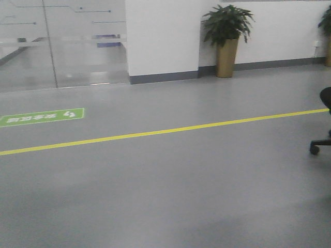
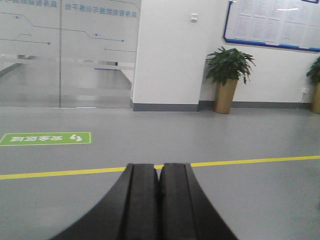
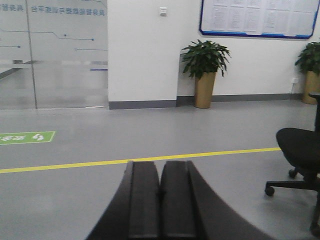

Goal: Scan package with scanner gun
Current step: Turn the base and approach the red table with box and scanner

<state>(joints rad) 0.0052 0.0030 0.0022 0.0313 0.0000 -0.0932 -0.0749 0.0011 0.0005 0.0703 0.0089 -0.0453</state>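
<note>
Package and scanner gun nowhere in view, only grey floor [image 1: 165, 196]; black left gripper [image 2: 160, 175] and black right gripper [image 3: 160, 172] jaws clenched, empty; nothing started, next means locating both

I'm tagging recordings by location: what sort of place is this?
Probably an office lobby or corridor: it has a frosted glass partition wall, a blue-framed wall notice board and a green potted plant in a tall tan pot.

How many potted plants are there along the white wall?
2. One potted plant stands by the white wall near its corner; the other potted plant is at the right edge, cut off by the frame. More could sit out of view.
</note>
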